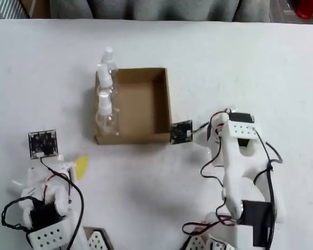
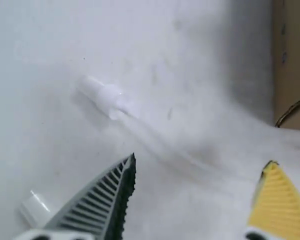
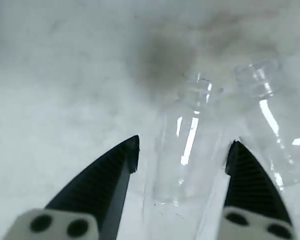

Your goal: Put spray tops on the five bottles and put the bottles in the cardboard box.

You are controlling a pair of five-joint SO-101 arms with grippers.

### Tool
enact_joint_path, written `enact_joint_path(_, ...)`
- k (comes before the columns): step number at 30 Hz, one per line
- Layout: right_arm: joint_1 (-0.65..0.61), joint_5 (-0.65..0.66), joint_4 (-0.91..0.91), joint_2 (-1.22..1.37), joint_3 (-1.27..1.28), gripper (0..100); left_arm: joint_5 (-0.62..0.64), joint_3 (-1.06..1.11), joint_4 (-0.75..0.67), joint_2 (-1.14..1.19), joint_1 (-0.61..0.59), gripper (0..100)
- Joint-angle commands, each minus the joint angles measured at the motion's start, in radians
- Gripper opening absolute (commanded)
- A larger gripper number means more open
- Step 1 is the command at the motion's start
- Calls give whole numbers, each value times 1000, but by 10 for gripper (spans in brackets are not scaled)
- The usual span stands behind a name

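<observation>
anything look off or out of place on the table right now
Nothing is spilled or broken. A loose spray top lies on its side on the table, tube trailing, ahead of the left gripper, jaws open. The clear bottle between the open jaws of the right gripper and the second bottle beside it have no tops.

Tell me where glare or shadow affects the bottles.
Right wrist view: glare streaks on both uncapped bottles, a dark shadow on the table beyond them. Left wrist view: the spray top throws only faint shadow. High view: the capped bottles look pale against the table.
</observation>
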Motion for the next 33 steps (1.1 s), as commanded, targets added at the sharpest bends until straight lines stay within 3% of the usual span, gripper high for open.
enact_joint_path(1, -10, 12, -35, 21, -9, 247, -9, -2, -31, -12, 12, 361)
enact_joint_path(6, -7, 14, -74, 42, -9, 238, -9, -2, -31, -12, 12, 361)
enact_joint_path(15, -7, -8, -71, 39, -52, 42, -11, -2, -31, -12, 12, 361)
enact_joint_path(21, 53, -304, -70, 39, -150, 21, -11, -2, -31, -12, 12, 361)
enact_joint_path(28, 303, -646, -61, 39, -253, 20, -11, -2, -31, -12, 12, 361)
enact_joint_path(33, 506, -687, -31, 39, -262, 24, -11, -2, -31, -12, 12, 361)
